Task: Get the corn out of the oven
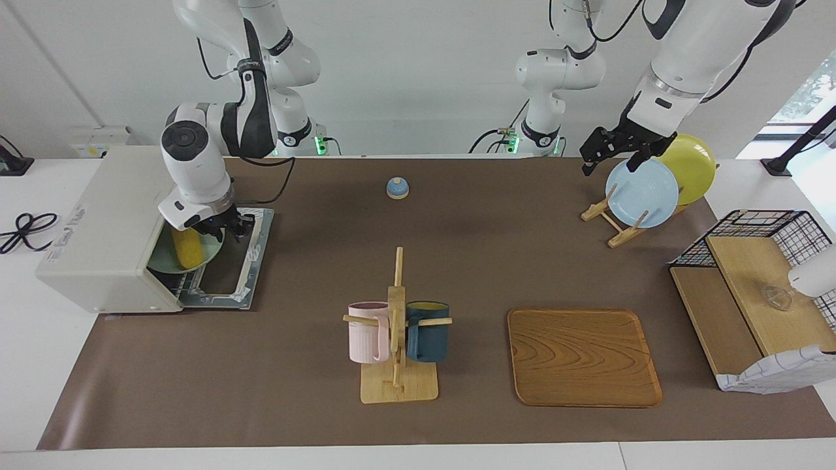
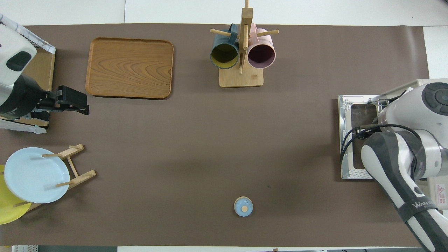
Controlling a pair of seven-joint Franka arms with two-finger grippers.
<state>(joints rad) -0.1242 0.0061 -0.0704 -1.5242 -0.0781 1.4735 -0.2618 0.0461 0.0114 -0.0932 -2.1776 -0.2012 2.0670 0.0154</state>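
The off-white oven [image 1: 104, 228] stands at the right arm's end of the table, with its door [image 1: 238, 261] folded down flat on the table. The yellow corn [image 1: 186, 249] lies on a green plate [image 1: 206, 256] at the oven's mouth. My right gripper [image 1: 225, 230] is low over the plate, right at the end of the corn that lies nearer to the robots. In the overhead view the right arm covers the corn, and only the door [image 2: 350, 140] shows. My left gripper [image 1: 610, 153] is open and empty, and it waits in the air beside the plate rack.
A wooden rack [image 1: 614, 225] holds a light blue plate [image 1: 643, 192] and a yellow plate [image 1: 692, 166]. A mug tree [image 1: 396, 326] carries a pink and a dark blue mug. There is also a wooden tray [image 1: 581, 356], a small blue bell [image 1: 397, 187] and a wire shelf [image 1: 751, 287].
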